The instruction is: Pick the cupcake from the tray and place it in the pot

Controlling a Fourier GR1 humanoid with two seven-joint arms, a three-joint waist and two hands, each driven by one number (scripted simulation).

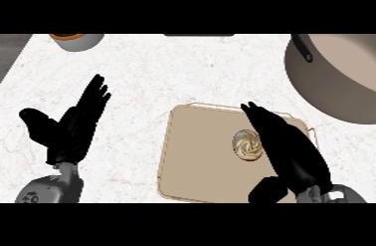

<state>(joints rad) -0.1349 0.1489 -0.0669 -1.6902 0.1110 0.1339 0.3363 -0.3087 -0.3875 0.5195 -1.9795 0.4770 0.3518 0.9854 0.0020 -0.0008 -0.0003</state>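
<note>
A cupcake (248, 144) with swirled cream frosting sits on the tan tray (195, 155), right of the tray's middle. My right hand (290, 150) hovers just right of the cupcake, fingers straight and pointing away from me, thumb low near the tray's front edge; it holds nothing. The large grey-brown pot (334, 85) with a dark handle stands at the far right, partly cut off by the view's edge. My left hand (73, 123) rests open over the counter at the left, fingers up.
A small grey bowl (77, 41) with something orange inside sits at the counter's far left edge. White marble counter lies between the left hand and the tray.
</note>
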